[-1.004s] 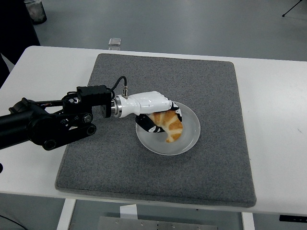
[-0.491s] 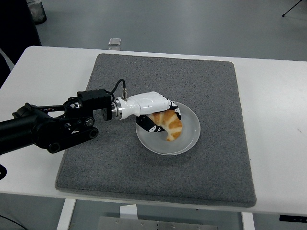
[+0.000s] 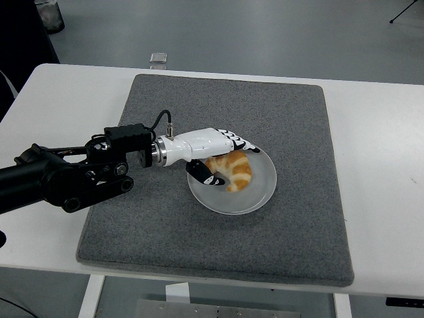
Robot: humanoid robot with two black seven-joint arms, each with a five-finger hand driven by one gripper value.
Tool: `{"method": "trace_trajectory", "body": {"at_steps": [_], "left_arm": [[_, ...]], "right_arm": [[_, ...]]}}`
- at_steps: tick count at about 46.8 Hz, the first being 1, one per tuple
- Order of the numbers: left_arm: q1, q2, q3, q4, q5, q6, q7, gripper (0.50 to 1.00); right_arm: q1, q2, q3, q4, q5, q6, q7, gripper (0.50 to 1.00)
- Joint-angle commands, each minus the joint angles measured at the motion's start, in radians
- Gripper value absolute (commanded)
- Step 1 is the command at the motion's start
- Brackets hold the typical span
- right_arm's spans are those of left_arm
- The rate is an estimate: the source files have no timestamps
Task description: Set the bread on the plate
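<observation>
Bread: a golden, curved croissant (image 3: 232, 170) lies inside the plate, a little left of its middle, resting on the dish
Handling: I'd judge it light and soft, with a flaky crust that dents or sheds under a hard squeeze; not slippery, so a gentle hold should do
Where to hold: across the thick middle of the curve, from above, with fingers on both long sides; the thin tips look likely to tear or bend
Plate: a pale round dish (image 3: 265, 192) sits near the centre of the grey mat, its right half bare
Left hand: the white-and-black hand (image 3: 222, 151) is over the plate's left rim, just above and beside the bread; the fingers (image 3: 240, 144) look loosened and fanned along the croissant's top edge, the thumb lower at its left end, so the grip seems let go rather than pinching, though where they touch I cannot tell for sure
Arm pose: the black left arm (image 3: 59, 182) comes in from the left edge, forearm low and near level over the mat, wrist pointing right toward the dish
Right hand: not to be seen
Mat: a dark grey felt pad (image 3: 291, 119) covers most of the white table (image 3: 377, 132)
Task state: the bread appears set down; what is left, I think, is clearing the hand
</observation>
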Motion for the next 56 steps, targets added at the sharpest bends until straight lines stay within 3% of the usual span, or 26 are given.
{"method": "trace_trajectory", "body": {"at_steps": [1,7,14,22,30,44,56], "left_arm": [[-0.002,0.010,-0.004,-0.013,-0.029,-0.004,0.000,0.992],[-0.006,0.039,-0.012,-0.059,-0.120,-0.028,-0.002,0.992],[-0.020,0.074,-0.050,-0.092,-0.262,-0.117,-0.002,0.992],[-0.022,0.110,-0.185,-0.092,-0.400,-0.309,0.000,0.994],[-0.025,0.148,-0.286,-0.072,-0.642,-0.467,0.006,0.999],[-0.046,0.269,-0.309,-0.060,-0.906,-0.487,0.007,0.996],[-0.042,0.278,-0.306,0.091,-1.171,-0.516,0.017,0.996]], "right_arm": [[0.000,0.000,0.000,0.000,0.000,0.000,0.000,0.952],[0.000,0.000,0.000,0.000,0.000,0.000,0.000,0.952],[0.000,0.000,0.000,0.000,0.000,0.000,0.000,0.954],[0.000,0.000,0.000,0.000,0.000,0.000,0.000,0.952],[0.000,0.000,0.000,0.000,0.000,0.000,0.000,0.952],[0.000,0.000,0.000,0.000,0.000,0.000,0.000,0.952],[0.000,0.000,0.000,0.000,0.000,0.000,0.000,0.952]]}}
